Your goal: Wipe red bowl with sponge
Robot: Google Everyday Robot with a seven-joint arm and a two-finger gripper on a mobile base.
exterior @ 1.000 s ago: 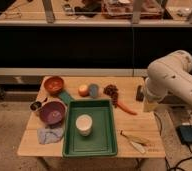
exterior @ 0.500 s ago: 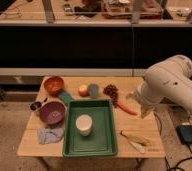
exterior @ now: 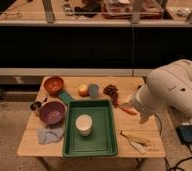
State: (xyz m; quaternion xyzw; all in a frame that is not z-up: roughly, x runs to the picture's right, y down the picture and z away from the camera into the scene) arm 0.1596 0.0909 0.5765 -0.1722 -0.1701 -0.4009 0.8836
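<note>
The red bowl [exterior: 53, 85] stands at the table's far left corner. A green sponge [exterior: 65, 96] lies just in front and to the right of it, between it and the purple bowl [exterior: 52, 112]. My white arm [exterior: 171, 92] reaches in from the right. The gripper [exterior: 138, 106] is at the arm's left end, over the right side of the table beside the carrot [exterior: 128, 110]. It is far to the right of both sponge and red bowl, and I see nothing in it.
A green tray [exterior: 101, 142] with a white cup [exterior: 83, 124] fills the table's middle. An apple [exterior: 82, 90], a grey cup [exterior: 93, 90] and dark grapes [exterior: 110, 91] line the back. A blue cloth [exterior: 50, 134], a metal cup [exterior: 35, 106] and a banana [exterior: 134, 138] also lie here. A black box [exterior: 189, 134] sits on the floor.
My arm has swung left, from beside the table's right edge to over its right side near the carrot. The objects on the table have not moved.
</note>
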